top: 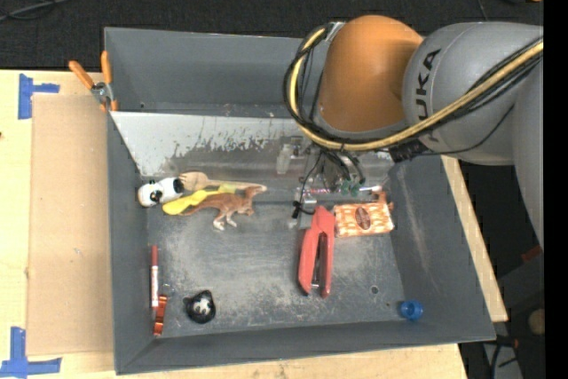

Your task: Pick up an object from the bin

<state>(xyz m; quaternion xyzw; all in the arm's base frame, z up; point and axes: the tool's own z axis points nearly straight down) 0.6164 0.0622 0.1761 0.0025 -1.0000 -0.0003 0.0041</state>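
Note:
My gripper (312,191) hangs low in the middle of the bin, just under the orange cover. Directly below it lies a red stapler, its upper end almost touching the gripper. An orange patterned packet (366,219) rests just to the right of the gripper. To the left stands a brown toy dinosaur (232,204), a short way off.
A yellow banana-like toy (185,205) and a white-and-black panda figure (153,193) lie at the left. A red pen (155,288) runs along the left wall, with a black round thing (201,307) near the front and a blue ball (409,311) at the front right.

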